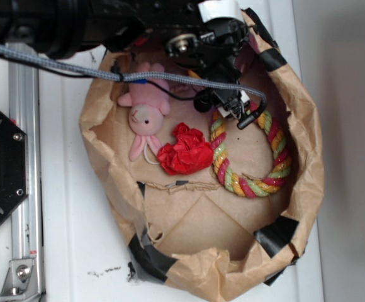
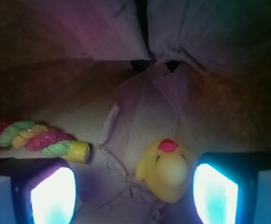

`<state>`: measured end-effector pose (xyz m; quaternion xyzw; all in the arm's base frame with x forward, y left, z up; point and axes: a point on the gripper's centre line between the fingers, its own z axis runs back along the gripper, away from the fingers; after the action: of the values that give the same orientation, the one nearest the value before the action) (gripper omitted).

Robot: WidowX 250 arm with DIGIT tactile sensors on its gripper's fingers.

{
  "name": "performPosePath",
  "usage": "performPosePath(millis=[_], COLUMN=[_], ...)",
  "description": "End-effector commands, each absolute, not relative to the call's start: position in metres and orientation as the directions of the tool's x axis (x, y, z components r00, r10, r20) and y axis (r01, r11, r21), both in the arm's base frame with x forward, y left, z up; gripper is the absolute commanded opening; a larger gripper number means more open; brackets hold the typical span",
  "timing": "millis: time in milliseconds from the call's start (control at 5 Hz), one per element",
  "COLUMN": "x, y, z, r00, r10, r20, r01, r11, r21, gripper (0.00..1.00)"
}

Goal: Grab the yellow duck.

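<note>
In the wrist view the yellow duck [image 2: 167, 171], glossy with a red beak, lies on crumpled brown paper between my fingertips, close to the right finger [image 2: 216, 195]. My gripper [image 2: 134, 196] is open, its jaws wide apart, and neither pad visibly touches the duck. The left finger [image 2: 52, 196] sits just below the end of the twisted rope [image 2: 37, 139]. In the exterior view the gripper [image 1: 230, 104] is low inside the paper bag at its upper right, and the arm hides the duck.
The brown paper bag [image 1: 308, 157] with black tape patches has tall crumpled walls all round. Inside lie a pink plush bunny [image 1: 146, 119], a red crumpled thing [image 1: 185, 151] and the rope ring [image 1: 252, 160]. A grey braided cable [image 1: 56, 63] crosses the bag.
</note>
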<state>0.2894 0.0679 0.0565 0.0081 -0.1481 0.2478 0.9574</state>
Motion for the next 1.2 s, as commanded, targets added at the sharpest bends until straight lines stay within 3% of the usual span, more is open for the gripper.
performPosePath(millis=[0,400,600,1000], x=[0.307,0.302,0.292,0.274], y=[0.084,0.079,0.092,0.107], z=[0.067,0.054,0.037,0.038], r00=[0.805,0.831,0.836,0.825], r10=[0.483,0.467,0.477,0.494], r20=[0.346,0.302,0.271,0.272], r01=[-0.499,-0.479,-0.496,-0.521], r11=[0.865,0.877,0.868,0.853], r21=[-0.047,-0.039,0.003,0.029], gripper=[1.0,1.0,1.0,1.0])
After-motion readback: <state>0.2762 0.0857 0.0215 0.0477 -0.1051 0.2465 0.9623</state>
